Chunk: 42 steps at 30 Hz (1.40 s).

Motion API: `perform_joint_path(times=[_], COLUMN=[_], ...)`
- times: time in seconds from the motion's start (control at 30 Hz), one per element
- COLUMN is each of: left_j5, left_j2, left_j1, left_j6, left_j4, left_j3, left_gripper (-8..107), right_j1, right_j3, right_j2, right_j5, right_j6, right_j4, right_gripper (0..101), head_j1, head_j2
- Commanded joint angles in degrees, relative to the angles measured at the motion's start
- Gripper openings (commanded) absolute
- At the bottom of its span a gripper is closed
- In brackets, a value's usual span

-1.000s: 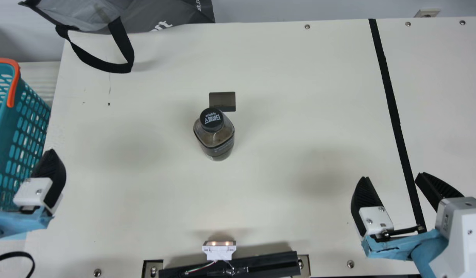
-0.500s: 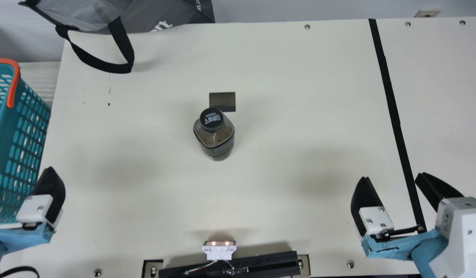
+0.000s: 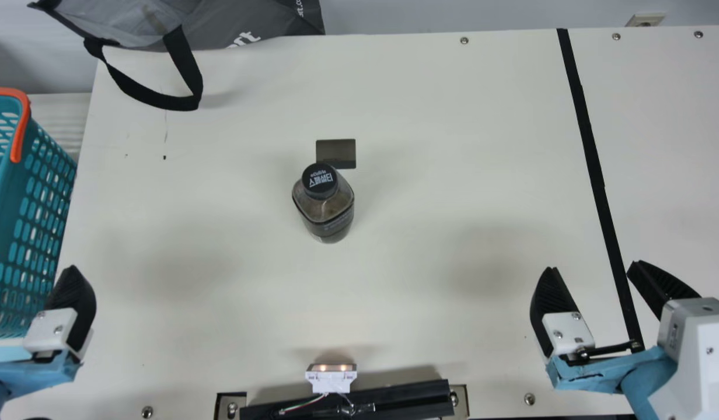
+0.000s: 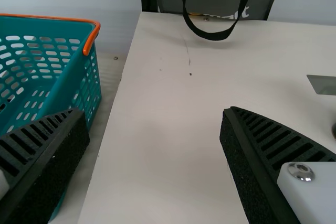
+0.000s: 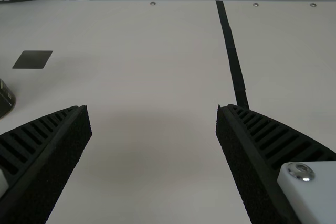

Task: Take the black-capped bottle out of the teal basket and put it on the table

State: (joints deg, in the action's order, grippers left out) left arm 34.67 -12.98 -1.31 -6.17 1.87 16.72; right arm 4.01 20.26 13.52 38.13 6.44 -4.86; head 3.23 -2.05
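The black-capped bottle (image 3: 324,204) stands upright on the table (image 3: 429,116), near its middle, touched by neither gripper. At the left edge of the main view is the teal basket (image 3: 30,221), beside the table; its wall also shows in the left wrist view. My left gripper (image 3: 30,280) is at the basket's near end, its right finger over the table edge. In the left wrist view the left gripper (image 4: 155,111) is wide open with nothing held. My right gripper (image 3: 593,265) is over the table's right side; in the right wrist view the right gripper (image 5: 152,107) stands open, holding nothing.
A grey bag (image 3: 248,23) lies at the back left, its black strap (image 3: 190,70) hanging onto the table. Just behind the bottle is a dark rectangle (image 3: 336,151). Black tape (image 3: 593,169) runs down the right side. A small lit device (image 3: 331,379) sits at the front edge.
In the main view my left gripper has moved toward the table's front edge, staying close to the basket. The right arm and the bottle have kept still.
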Motion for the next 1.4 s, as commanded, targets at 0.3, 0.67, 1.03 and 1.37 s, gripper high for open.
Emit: perform_joint_path(times=[0.3, 0.67, 1.03, 1.37], left_j5=[2.7, 2.8, 2.8, 2.8], left_j2=[3.3, 3.3, 3.3, 3.3], left_j1=[0.8, 0.8, 0.8, 0.8], left_j6=[1.5, 1.4, 1.4, 1.4], left_j4=[-1.4, -1.4, -1.4, -1.4], left_j3=[-0.7, -0.7, -0.7, -0.7], left_gripper=[107, 107, 107, 107], right_j1=[0.0, 0.0, 0.0, 0.0], right_j3=[0.0, 0.0, 0.0, 0.0], right_j2=[0.0, 0.0, 0.0, 0.0], right_j5=[0.0, -0.1, -0.1, -0.1], right_j6=[0.0, 0.0, 0.0, 0.0], right_j4=[0.0, -0.1, -0.1, -0.1], right_gripper=[91, 91, 91, 91], head_j1=[-0.5, -0.5, -0.5, -0.5], head_j2=[0.5, 0.5, 0.5, 0.5])
